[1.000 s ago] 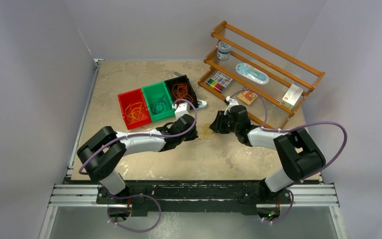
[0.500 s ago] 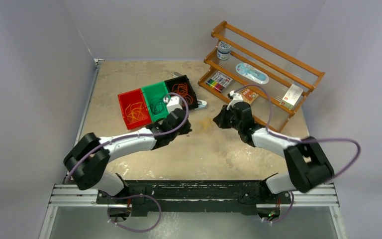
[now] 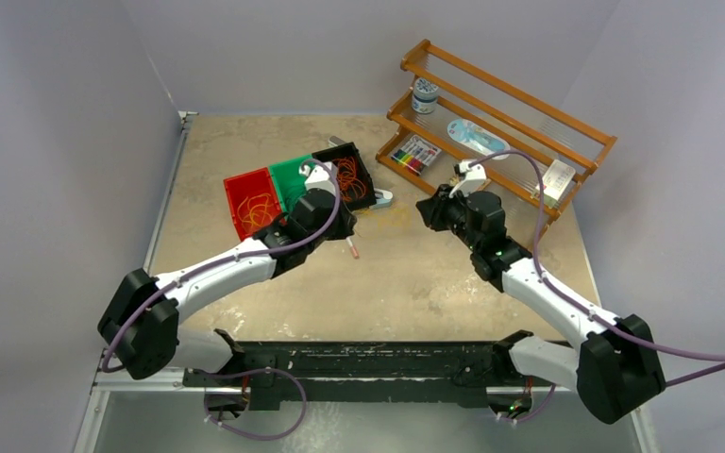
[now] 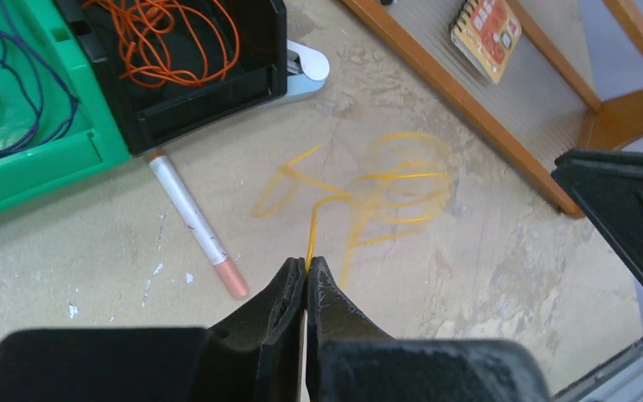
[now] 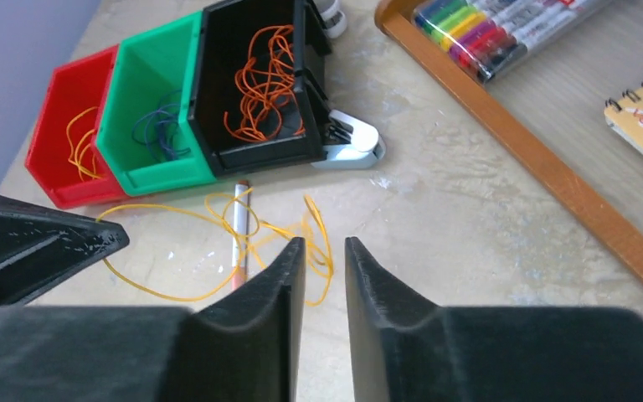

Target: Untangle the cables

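Left gripper clamps the yellow cable; right gripper slightly open, empty — pulling could drag loops against the pen, snagging.

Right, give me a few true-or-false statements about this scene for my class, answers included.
1. The left fingers are pinched shut on the yellow cable. True.
2. A pen lies beside the black bin. True.
3. The black bin holds a green cable. False: it holds an orange cable.
4. The right fingers grip the yellow cable. False: they stand apart with nothing between them.
5. The markers sit in the black bin. False: they lie on the wooden shelf.
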Tool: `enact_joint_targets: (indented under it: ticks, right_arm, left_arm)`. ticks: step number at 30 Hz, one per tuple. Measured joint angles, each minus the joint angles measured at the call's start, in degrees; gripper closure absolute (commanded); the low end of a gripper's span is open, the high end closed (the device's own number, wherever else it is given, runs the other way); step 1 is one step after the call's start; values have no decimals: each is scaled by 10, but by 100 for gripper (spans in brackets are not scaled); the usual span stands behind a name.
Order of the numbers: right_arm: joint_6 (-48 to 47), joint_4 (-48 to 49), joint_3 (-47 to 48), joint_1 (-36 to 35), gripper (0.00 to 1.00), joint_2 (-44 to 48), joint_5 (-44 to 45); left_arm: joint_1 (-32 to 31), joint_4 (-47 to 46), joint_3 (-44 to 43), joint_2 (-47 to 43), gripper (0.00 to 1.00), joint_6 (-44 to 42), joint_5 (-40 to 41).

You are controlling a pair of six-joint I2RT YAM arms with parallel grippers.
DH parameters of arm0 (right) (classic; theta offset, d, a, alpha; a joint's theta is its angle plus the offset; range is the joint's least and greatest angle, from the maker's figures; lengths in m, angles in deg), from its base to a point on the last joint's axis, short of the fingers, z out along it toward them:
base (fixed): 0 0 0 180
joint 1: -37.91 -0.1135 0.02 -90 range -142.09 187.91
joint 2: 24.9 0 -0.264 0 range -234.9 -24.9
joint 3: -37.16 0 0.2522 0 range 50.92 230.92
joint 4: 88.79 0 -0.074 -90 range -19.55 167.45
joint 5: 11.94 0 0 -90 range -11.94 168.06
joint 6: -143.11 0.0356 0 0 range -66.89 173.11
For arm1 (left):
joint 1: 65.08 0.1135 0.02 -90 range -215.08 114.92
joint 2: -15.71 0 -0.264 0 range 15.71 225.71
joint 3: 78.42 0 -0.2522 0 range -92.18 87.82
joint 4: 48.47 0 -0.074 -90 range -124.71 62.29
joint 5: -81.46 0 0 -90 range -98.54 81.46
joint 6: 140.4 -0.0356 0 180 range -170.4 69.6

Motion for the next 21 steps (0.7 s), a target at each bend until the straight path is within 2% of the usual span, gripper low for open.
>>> enact_joint_targets:
  ticks: [4,6,13,21]
  right_arm:
    - [-21,3,-16,4,44,-3,-8]
    - [-32,14,-29,4,38,-10,-23]
    - [-73,121,-80,0,32,-89,-145]
    - [-96,273,-81,-44,32,-190,-219]
  left_arm:
    - [6,9,-18,27,100,-34,-47]
    - [6,9,-23,43,100,-43,-66]
    - [6,17,-24,65,100,-66,-106]
    - [6,28,-42,65,100,-78,-137]
